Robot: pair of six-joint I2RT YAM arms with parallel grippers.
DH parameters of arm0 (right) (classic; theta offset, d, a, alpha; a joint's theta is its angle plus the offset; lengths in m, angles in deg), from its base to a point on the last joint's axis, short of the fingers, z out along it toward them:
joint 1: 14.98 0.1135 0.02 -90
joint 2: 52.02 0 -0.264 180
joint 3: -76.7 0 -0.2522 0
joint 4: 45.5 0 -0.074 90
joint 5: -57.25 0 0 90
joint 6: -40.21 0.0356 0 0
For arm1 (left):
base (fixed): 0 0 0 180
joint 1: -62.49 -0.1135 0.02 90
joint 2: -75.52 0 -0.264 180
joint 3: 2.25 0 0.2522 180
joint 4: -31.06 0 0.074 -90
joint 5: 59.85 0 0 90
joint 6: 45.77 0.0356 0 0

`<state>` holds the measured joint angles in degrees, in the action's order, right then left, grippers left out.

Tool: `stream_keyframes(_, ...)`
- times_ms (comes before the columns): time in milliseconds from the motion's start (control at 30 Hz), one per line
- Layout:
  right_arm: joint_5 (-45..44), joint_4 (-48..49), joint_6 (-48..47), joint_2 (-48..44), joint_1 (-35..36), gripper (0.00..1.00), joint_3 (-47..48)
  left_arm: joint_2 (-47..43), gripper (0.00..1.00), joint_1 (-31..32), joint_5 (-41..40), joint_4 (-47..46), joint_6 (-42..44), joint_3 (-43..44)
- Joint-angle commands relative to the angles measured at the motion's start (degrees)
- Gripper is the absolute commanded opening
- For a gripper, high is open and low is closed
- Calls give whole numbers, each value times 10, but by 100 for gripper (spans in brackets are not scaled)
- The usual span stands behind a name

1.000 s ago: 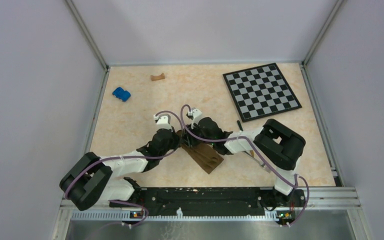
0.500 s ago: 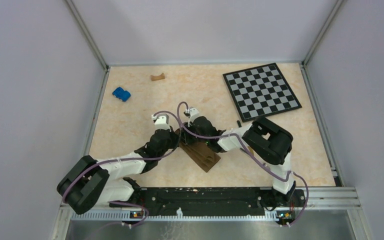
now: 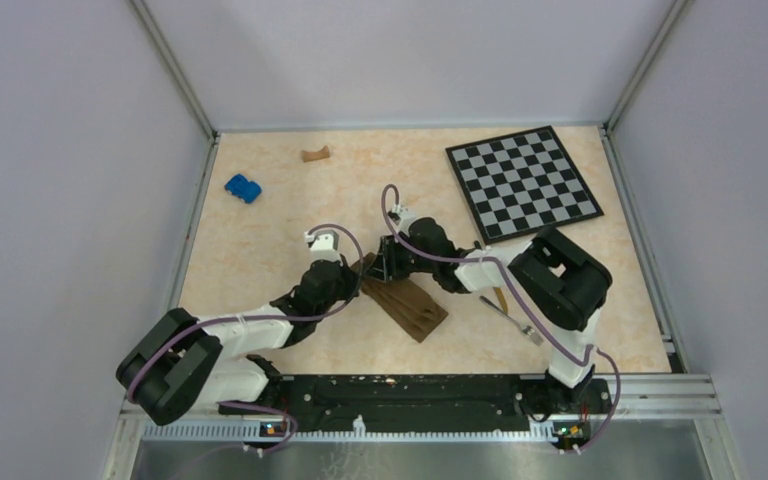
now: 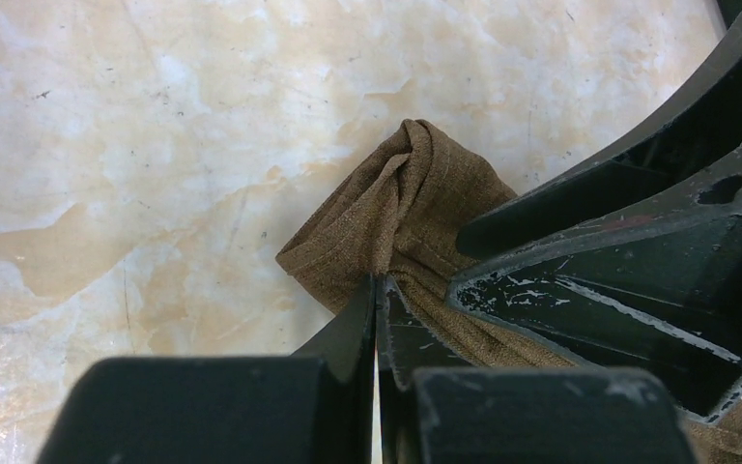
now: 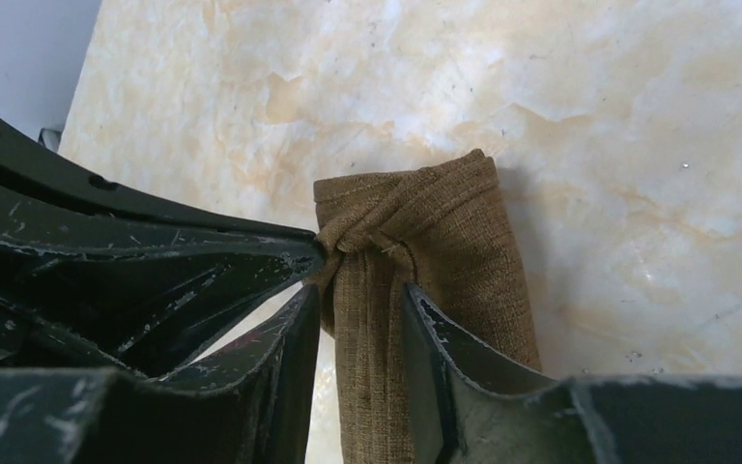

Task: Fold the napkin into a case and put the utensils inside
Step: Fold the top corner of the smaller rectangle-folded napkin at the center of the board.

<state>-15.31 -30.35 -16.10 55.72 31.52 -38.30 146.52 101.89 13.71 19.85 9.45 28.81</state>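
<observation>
Mid-table, the left gripper (image 4: 377, 290) pinches the folded case's (image 3: 412, 310) bunched end. The right gripper (image 5: 357, 290) straddles it, jaws spread. The right arm leaves the fork (image 3: 490, 310) in view.

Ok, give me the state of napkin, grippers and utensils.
napkin: folded into a narrow strip, far end bunched
left gripper: shut on the napkin's bunched end
right gripper: open, straddling the strip
fork: flat on the table, outside the napkin
knife: beside it, partly hidden
</observation>
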Motion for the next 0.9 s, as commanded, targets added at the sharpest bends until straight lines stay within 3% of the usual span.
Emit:
stream_keyframes(0,4,-4,-22,-11,2,33,0,-18,0,-4,14,-22,1,-9)
stream_keyframes(133,-19,-6,-23,14,2,19,8,-21,0,-4,23,-20,3,-4)
stream_keyframes(367,-22,-2,-18,61,23,7,71,-2,0,-4,43,-29,-2,5)
stream_keyframes(600,-67,-15,-12,67,52,10,82,16,0,-5,38,-20,-12,30)
stream_keyframes(700,-37,-6,-5,45,23,17,50,-9,0,-12,30,-17,-3,18)
stream_keyframes(867,17,17,8,18,7,18,19,-30,0,-25,30,-15,-1,-3)
